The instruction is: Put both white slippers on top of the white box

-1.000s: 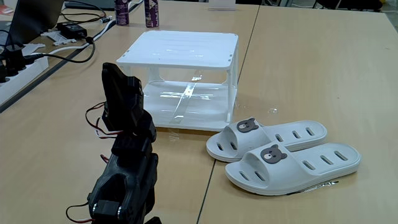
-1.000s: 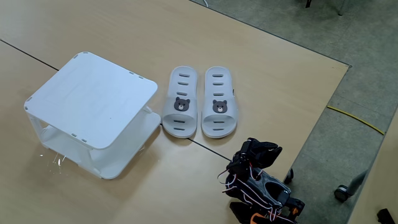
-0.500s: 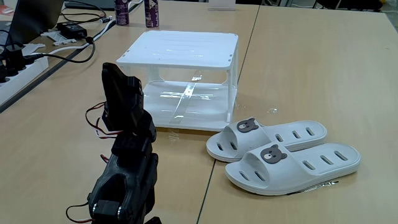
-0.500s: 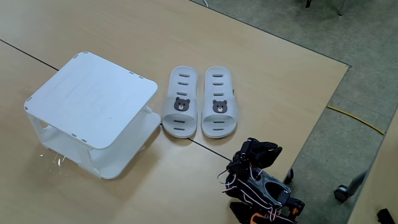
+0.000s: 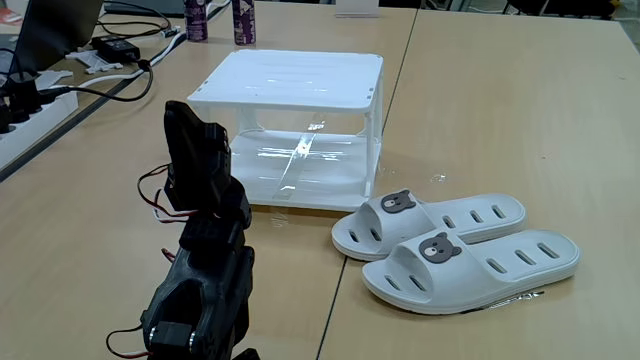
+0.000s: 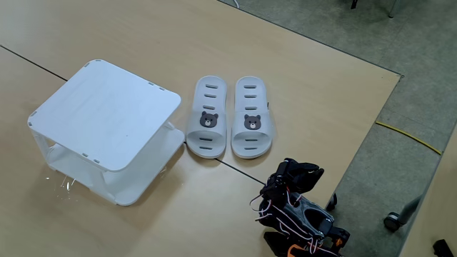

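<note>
While the black arm sits folded low on the wooden table (image 5: 520, 120), its gripper (image 5: 185, 125) points up at the top of the folded stack in a fixed view, and its jaws face away, so I cannot tell how far they are parted; nothing is seen in its hold. In the high fixed view the gripper (image 6: 296, 171) is a dark bundle near the table's edge, with the grey floor (image 6: 400, 107) beyond.

Largest of the things near it is the white box (image 5: 290, 80), standing just beyond the gripper in the low fixed view, its smooth top bare and its lower shelf glinting; from above the white box (image 6: 107, 114) lies well off to the gripper's left. The white slippers (image 5: 455, 245) lie side by side, a narrow gap between them, on the table to the right of the gripper and just beside the box's corner leg; from above the white slippers (image 6: 228, 118) sit between box and arm, bear badges towards the arm.

Farther behind the gripper, past the box, stand two dark bottles (image 5: 220, 20), and cables (image 5: 100, 80) trail to a power strip (image 5: 20, 120) at the left. A yellow cable (image 6: 414, 135) crosses the floor.
</note>
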### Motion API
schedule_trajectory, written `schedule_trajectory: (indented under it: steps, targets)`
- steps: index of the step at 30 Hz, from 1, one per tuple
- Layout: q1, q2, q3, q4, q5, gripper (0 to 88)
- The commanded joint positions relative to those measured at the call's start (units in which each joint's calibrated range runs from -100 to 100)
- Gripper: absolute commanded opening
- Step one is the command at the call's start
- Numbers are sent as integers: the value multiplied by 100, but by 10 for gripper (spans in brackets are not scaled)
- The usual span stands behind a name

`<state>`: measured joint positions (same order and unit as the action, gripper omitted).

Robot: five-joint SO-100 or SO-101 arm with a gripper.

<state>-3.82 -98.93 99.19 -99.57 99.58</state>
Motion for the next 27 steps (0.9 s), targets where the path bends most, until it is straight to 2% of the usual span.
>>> schedule_trajectory:
  steps: [1, 7, 21, 27]
  targets:
    - [-4, 2, 63, 9, 42, 8]
    - [53, 810, 81, 87, 42, 8]
    - [-4, 7432, -45, 87, 42, 8]
    - [20, 9258, -9, 87, 42, 8]
